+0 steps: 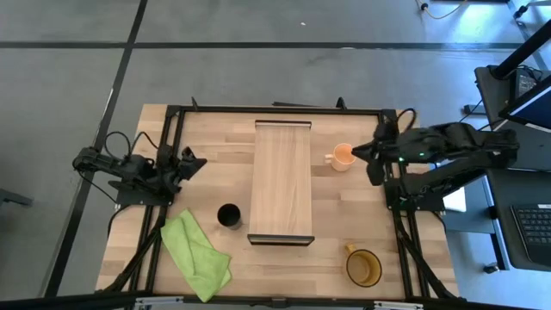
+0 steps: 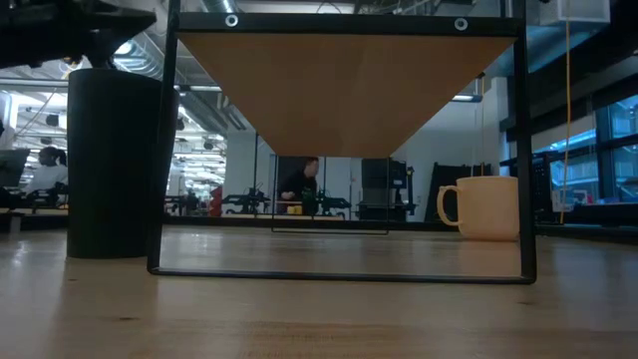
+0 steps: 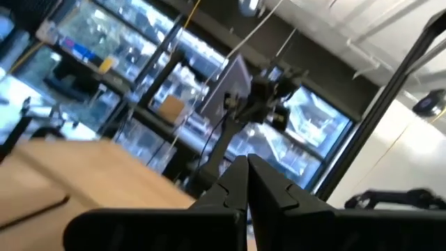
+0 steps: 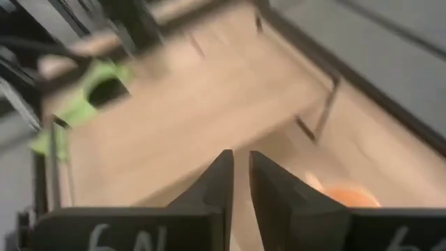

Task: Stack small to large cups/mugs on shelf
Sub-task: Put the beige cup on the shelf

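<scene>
The shelf [image 1: 280, 181] is a light-wood plank raised on a black frame in the middle of the table; the low view shows its underside [image 2: 344, 90]. The peach-orange mug [image 1: 343, 157] stands on its base on the table right of the shelf, and shows in the low view [image 2: 483, 207] and the right wrist view [image 4: 345, 195]. The black cup [image 1: 229, 215] stands left of the shelf's near end. The amber mug [image 1: 363, 267] stands at the near right. My right gripper [image 1: 360, 151] hovers just right of the peach mug, its fingers [image 4: 240, 174] a narrow gap apart. My left gripper [image 1: 194, 162] waits shut at the left.
A green cloth [image 1: 196, 254] lies crumpled at the near left, beside the black cup. The shelf's black frame legs [image 2: 155, 199] stand on the table. A person shows far off in the room behind the table [image 2: 304, 184].
</scene>
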Motion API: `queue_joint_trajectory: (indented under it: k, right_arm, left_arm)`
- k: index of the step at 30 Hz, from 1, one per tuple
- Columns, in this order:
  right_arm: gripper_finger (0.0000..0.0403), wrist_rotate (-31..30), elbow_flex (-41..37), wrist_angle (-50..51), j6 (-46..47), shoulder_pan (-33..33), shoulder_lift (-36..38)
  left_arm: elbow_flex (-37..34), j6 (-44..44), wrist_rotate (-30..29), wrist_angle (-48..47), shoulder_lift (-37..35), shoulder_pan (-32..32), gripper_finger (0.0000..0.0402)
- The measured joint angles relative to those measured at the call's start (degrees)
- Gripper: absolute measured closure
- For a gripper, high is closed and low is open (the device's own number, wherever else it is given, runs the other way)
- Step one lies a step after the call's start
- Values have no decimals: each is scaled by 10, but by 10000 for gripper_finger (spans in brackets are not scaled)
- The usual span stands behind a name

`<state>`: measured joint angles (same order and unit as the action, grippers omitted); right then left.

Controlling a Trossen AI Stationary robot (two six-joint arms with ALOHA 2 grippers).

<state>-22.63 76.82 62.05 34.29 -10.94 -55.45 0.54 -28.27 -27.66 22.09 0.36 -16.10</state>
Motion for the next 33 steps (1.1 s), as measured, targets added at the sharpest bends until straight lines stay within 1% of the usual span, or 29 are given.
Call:
queue_joint_trajectory:
  k: [4,7,10,14,19,21,23,25,28,31,33]
  right_arm:
    - [353,17,63,94,30,0,-61]
    - [353,29,95,104,30,0,-93]
    - [353,30,122,89,22,0,-122]
    - [353,41,165,60,-25,0,-176]
    - [353,49,228,72,-82,0,-246]
    - [353,49,247,72,-93,0,-262]
    - [353,54,263,60,-98,0,-273]
    - [353,78,275,25,-107,3,-279]
    - [353,103,282,-20,-121,8,-284]
    - [353,97,283,17,-119,19,-283]
    - [353,66,283,87,-91,29,-279]
  left_arm:
    - [0,-16,30,-24,0,0,401]
    - [18,-16,43,-66,0,0,401]
    - [57,-16,46,-169,0,0,401]
    - [120,-24,51,-314,0,0,401]
    - [180,-26,61,-426,0,0,401]
    - [191,-31,68,-456,0,0,401]
    - [199,-44,91,-478,0,0,401]
    - [203,-57,107,-502,0,0,401]
    - [203,-70,105,-528,0,0,401]
    - [203,-72,89,-541,0,0,401]
    - [203,-72,87,-540,0,0,401]
